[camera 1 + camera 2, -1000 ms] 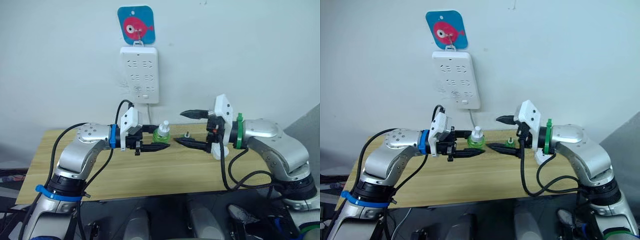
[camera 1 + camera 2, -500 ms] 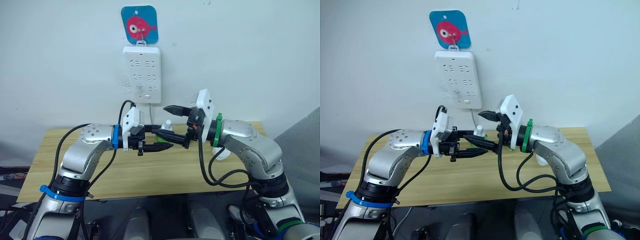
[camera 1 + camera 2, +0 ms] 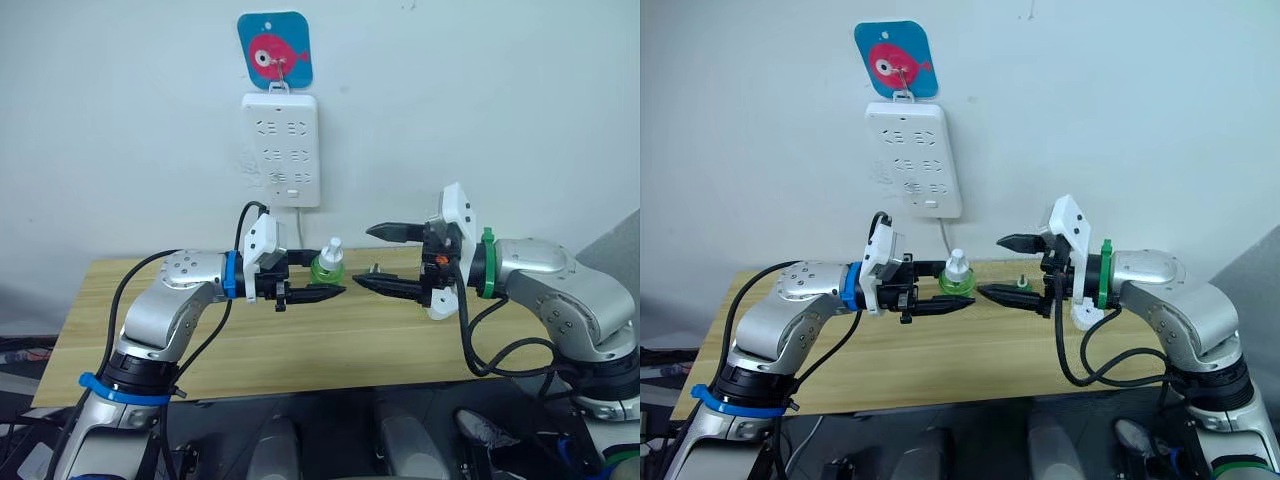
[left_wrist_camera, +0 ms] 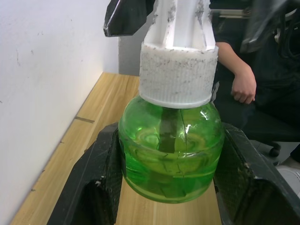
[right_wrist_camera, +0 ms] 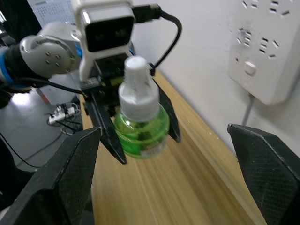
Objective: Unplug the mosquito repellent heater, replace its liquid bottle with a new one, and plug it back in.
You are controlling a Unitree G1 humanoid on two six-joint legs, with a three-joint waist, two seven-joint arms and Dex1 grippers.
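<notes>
The left gripper [image 3: 322, 280] clamps the green bottle [image 3: 326, 266] upright (cap on), presenting it to the wide-open right gripper [image 3: 382, 257] opposite.

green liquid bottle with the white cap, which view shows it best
The left wrist view: the green translucent liquid bottle with the white ribbed cap sits large between the left tool's black fingers, liquid and wick visible. The right wrist view shows the whole bottle, smaller, clamped upright over the wooden table. The eye views show it tiny.
</notes>
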